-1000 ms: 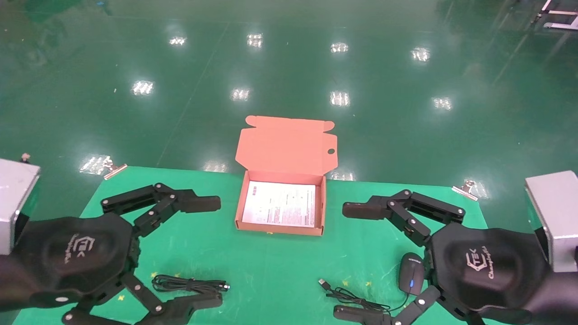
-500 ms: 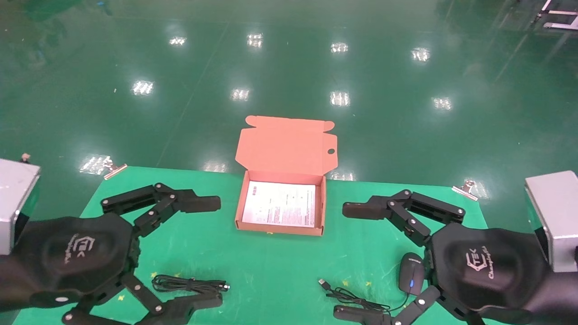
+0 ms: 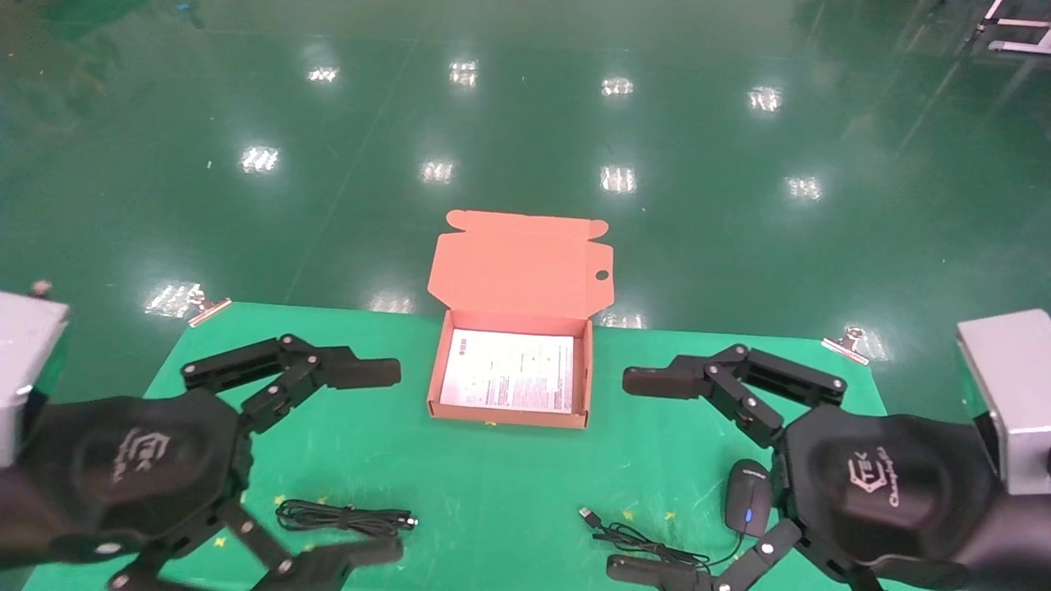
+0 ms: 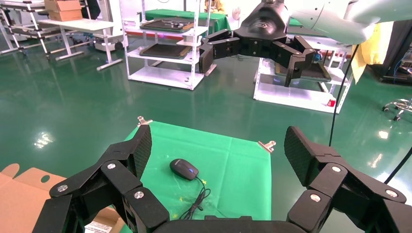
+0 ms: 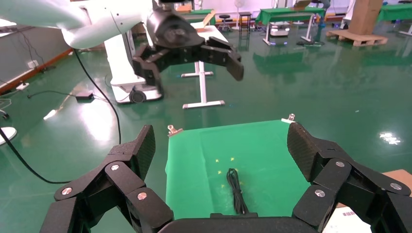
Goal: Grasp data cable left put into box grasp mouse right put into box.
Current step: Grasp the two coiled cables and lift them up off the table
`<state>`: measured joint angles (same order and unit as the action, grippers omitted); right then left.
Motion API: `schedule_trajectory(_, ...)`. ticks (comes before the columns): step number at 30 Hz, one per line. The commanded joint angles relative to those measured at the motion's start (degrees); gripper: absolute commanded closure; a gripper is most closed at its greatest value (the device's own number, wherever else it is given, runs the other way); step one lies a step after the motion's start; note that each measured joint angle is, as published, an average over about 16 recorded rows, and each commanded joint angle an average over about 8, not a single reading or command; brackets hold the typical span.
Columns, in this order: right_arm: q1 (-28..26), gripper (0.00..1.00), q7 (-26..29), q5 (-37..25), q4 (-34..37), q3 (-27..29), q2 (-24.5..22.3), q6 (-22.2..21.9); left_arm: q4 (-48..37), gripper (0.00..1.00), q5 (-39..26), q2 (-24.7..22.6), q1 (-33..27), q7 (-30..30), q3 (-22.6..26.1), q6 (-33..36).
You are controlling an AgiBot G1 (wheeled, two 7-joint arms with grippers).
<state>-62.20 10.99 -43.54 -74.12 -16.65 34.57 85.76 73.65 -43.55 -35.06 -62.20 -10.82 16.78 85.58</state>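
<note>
The salmon-orange box [image 3: 435, 373] stands open at the table's far middle, lid [image 3: 521, 263] tilted back, with a white printed sheet inside. The data cable [image 3: 341, 517], a thin black bundle, lies near the front left; it also shows in the right wrist view [image 5: 235, 189]. My left gripper [image 3: 374, 464] is open and empty, hovering above the cable. The black mouse [image 3: 747, 497] with a blue light lies at the front right, its cord and USB plug [image 3: 587, 515] trailing left; it also shows in the left wrist view [image 4: 183, 169]. My right gripper [image 3: 636, 474] is open and empty, hovering beside the mouse.
The green mat [image 3: 493, 484] covers the table, held by metal clips at the far left corner [image 3: 205, 308] and far right corner [image 3: 850, 341]. Beyond the far edge is shiny green floor.
My left gripper has barely moved. The right gripper, cable, mouse and box have not moved.
</note>
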Motion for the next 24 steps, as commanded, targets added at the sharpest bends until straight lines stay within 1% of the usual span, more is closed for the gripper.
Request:
schedule_trajectory(1, 0.1, 0.00, -0.1, 0.2, 0.0, 0.1, -0.1, 0.0, 0.0, 0.00, 0.0, 0.0, 0.0, 0.1, 0.0, 0.0)
schedule_trajectory(6, -2.5, 0.00, 0.5, -5.5, -1.6, -2.0, -1.1, 0.8, 0.7, 0.00, -4.4, 0.2, -1.8, -0.5, 1.9, 0.4)
schedule_trajectory(11, -8.7, 0.00, 0.3, -14.9, -2.5, -6.4, -1.0, 3.1, 1.5, 0.00, -11.3, -0.3, -5.1, -1.0, 4.9, 1.1)
schedule_trajectory(16, -16.8, 0.00, -0.4, -25.2, -2.8, -14.1, 0.3, 4.7, 2.4, 0.00, -21.2, -1.6, -9.5, -0.5, 8.9, 1.8)
schedule_trajectory(20, -22.9, 0.00, -1.3, -32.9, -3.0, -21.9, 1.9, 4.9, 2.5, 0.00, -28.5, -3.2, -12.4, 0.0, 12.1, 2.0)
schedule_trajectory(24, -27.9, 0.00, -2.3, -39.8, -3.2, -29.6, 4.0, 4.6, 2.8, 0.00, -34.8, -5.0, -13.9, 1.0, 15.1, 1.7)
